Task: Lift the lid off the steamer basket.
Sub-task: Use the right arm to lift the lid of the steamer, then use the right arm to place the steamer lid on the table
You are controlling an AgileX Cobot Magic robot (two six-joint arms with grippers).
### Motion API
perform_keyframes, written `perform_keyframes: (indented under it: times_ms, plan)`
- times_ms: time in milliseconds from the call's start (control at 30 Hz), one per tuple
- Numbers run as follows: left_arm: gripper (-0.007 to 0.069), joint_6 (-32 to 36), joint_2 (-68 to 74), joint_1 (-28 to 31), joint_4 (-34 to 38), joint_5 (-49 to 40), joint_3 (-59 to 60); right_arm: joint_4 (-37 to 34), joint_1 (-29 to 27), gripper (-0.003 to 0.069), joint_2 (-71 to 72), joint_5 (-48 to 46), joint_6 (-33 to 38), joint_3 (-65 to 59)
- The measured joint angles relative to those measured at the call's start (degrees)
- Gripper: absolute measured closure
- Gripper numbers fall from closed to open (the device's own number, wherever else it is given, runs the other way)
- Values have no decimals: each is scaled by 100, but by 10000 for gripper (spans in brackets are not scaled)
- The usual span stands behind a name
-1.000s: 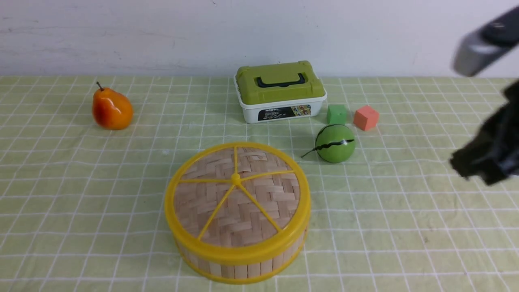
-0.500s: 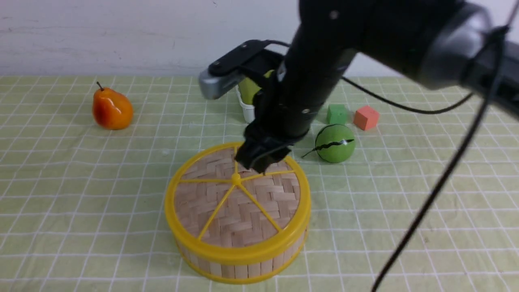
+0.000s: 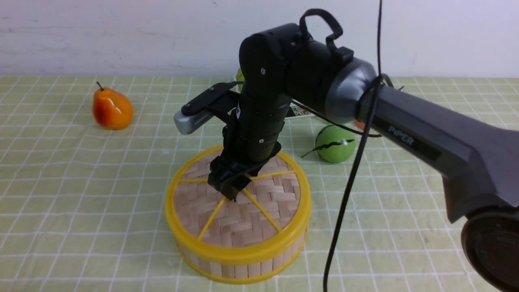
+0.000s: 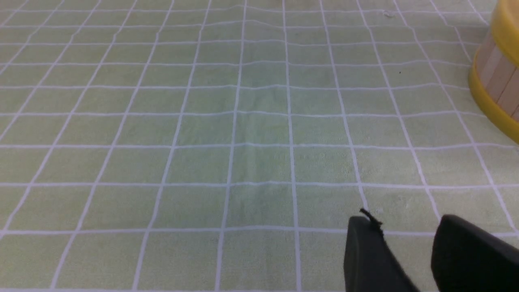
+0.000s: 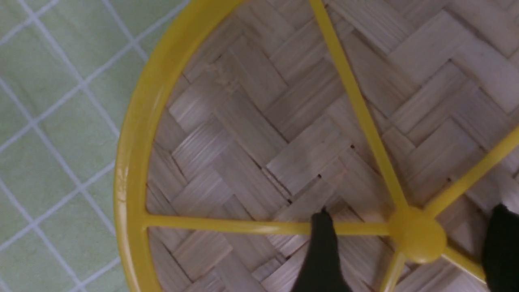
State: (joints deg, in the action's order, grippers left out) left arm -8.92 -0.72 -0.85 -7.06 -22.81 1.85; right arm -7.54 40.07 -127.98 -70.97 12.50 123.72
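- While your right claw [image 5: 412,213] hangs spread over the lid [image 3: 259,221], lower center of the front view, the knob [image 5: 419,237] sits between its fingers.
- Likely next: straddle knob squarely, then squeeze.

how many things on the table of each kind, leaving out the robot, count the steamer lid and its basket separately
steamer lid: 1
steamer basket: 1
pear: 1
round green fruit: 1
box: 1
red block: 1
green block: 1
total: 7
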Motion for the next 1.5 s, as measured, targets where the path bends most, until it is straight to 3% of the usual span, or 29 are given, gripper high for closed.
perform_keyframes:
  times_ms: [233, 333, 467, 700, 867, 1100, 1233, 1500]
  plan:
    - [386, 0, 0, 0, 0, 0, 0, -13, -5, 538, -27, 153, 0, 61]
    - [386, 0, 0, 0, 0, 0, 0, -12, 1, 584, -27, 167, 0, 67]
    - [386, 0, 0, 0, 0, 0, 0, 24, 1, 579, 60, 143, 0, 52]
    - [386, 0, 0, 0, 0, 0, 0, 754, -158, 579, 1317, -51, 0, -8]
    - [386, 0, 0, 0, 0, 0, 0, 928, -674, 579, 2350, -74, -13, -69]
    - [386, 0, 0, 0, 0, 0, 0, 989, -1752, 579, 3598, 66, -300, -1797]
    - [386, 0, 0, 0, 0, 0, 0, 916, -2345, 579, 4098, 1093, -618, -3673]
    - [386, 0, 0, 0, 0, 0, 0, 704, -2520, 579, 3625, 3433, -761, -5771]
